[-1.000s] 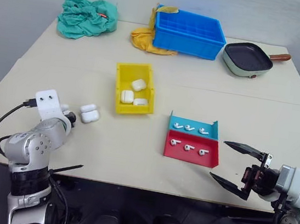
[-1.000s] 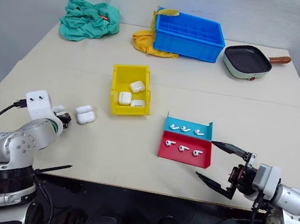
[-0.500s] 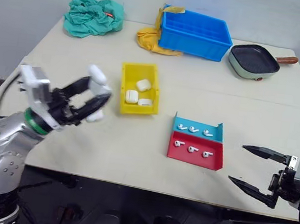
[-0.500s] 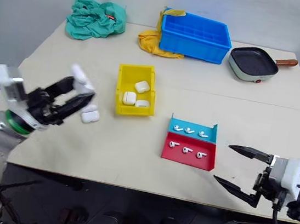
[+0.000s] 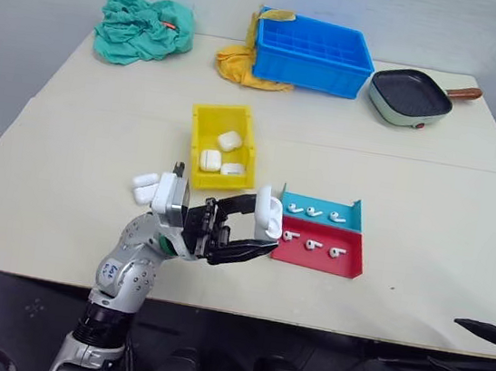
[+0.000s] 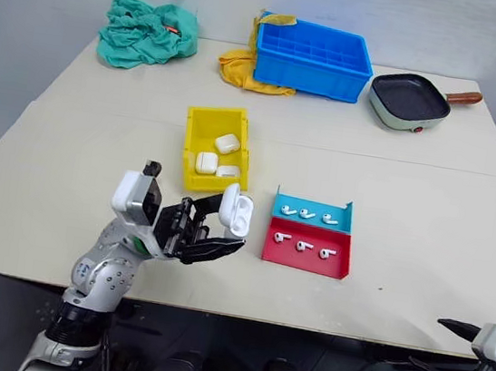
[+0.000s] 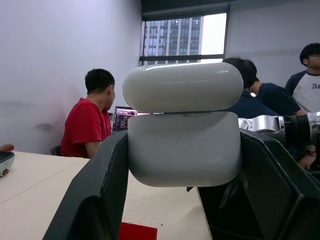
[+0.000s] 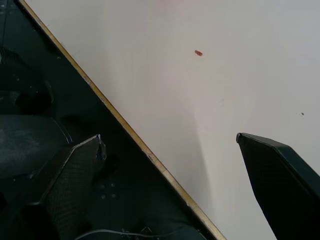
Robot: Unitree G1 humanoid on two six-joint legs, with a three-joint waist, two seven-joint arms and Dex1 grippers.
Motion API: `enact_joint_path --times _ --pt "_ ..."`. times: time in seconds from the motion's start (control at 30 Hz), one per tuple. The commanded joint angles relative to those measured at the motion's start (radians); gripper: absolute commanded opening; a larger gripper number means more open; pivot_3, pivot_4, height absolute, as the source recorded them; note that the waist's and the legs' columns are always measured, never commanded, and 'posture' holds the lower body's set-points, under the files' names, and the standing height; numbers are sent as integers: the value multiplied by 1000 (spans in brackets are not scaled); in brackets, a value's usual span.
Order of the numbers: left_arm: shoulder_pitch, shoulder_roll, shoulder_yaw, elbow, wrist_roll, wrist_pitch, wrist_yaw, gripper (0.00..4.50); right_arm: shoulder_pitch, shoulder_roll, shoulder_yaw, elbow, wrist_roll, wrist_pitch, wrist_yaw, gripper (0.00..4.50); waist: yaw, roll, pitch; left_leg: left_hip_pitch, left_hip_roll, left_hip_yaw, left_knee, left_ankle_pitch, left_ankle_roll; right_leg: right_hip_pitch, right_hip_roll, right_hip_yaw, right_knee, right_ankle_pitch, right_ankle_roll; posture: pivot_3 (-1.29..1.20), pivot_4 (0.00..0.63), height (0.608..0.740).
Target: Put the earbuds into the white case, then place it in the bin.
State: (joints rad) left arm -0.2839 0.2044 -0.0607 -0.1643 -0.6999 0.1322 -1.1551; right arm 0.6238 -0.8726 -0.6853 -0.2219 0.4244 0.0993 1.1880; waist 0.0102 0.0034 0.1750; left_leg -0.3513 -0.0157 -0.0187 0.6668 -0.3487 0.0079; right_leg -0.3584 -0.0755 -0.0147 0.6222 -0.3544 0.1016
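My left gripper point(image 5: 263, 227) is shut on a white case point(image 5: 269, 214), held in the air over the table's front middle, just left of the trays. In the left wrist view the case point(image 7: 182, 150) sits between both fingers, lid on top with a thin seam. Earbuds lie in a cyan tray point(image 5: 316, 213) and a red tray point(image 5: 313, 245), three in each. The yellow bin point(image 5: 215, 122) behind holds three cases. My right gripper point(image 6: 425, 341) hangs open off the table's front right edge, its fingers point(image 8: 75, 170) wide apart with nothing between them.
One more white case lies left of the bin. At the back stand a blue crate point(image 5: 313, 55), a yellow cloth point(image 5: 238, 63), a green cloth point(image 5: 143, 28) and a pan point(image 5: 410, 97). People point(image 7: 90, 125) sit beyond the table.
My left arm lifted a case from the left side and swung it to the table's middle. My right gripper, still open, pulled back and down past the front right edge.
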Motion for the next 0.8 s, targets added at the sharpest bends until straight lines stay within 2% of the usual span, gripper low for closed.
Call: enact_joint_path --times 0.03,0.1,0.2,0.37,0.43,0.53,0.67,0.8 --pt "24 -20 -5 23 -1 -50 -40 2797 -43 -71 -58 -151 102 126 2 4500 -4 1 0 0 0 0 0 0 0 0 0 0 0 0 0 0 150 740" --pt "32 -20 -7 32 1 -64 -60 2797 -124 -178 -50 -245 188 296 -32 4500 -5 0 0 0 0 0 1 0 0 0 0 0 0 0 0 0 150 740" --pt "44 -22 -10 49 16 -97 -86 2797 -281 -330 28 -336 257 481 -100 4500 -9 2 -1 0 0 0 2 0 0 0 0 1 1 0 0 0 150 740" --pt "45 -29 -10 79 31 -144 -114 2797 -551 -478 276 -365 294 636 -193 4500 22 0 0 -4 1 -8 2 0 -2 -2 -1 -6 2 0 0 0 150 740" --pt "41 -39 -11 83 34 -154 -106 2797 -655 -494 390 -345 271 647 -191 4500 20 0 0 -8 -1 -9 3 0 -1 -6 -2 -7 1 0 0 0 150 740" --pt "39 -51 -14 94 44 -170 -103 2797 -806 -485 563 -298 185 627 -170 3952 17 0 0 -23 -2 -10 13 -2 1 -18 -3 -8 5 2 3 0 150 740" --pt "47 -54 -18 102 54 -185 -105 2797 -982 -413 745 -253 90 642 -165 2610 13 0 0 -24 -4 -10 15 -2 2 -17 -4 -8 5 2 4 0 150 740" --pt "54 -54 -20 112 66 -202 -100 2797 -1093 -347 880 -212 -10 636 -141 2610 11 0 0 -23 -3 -10 15 -2 2 -17 -3 -8 5 2 4 0 150 740"
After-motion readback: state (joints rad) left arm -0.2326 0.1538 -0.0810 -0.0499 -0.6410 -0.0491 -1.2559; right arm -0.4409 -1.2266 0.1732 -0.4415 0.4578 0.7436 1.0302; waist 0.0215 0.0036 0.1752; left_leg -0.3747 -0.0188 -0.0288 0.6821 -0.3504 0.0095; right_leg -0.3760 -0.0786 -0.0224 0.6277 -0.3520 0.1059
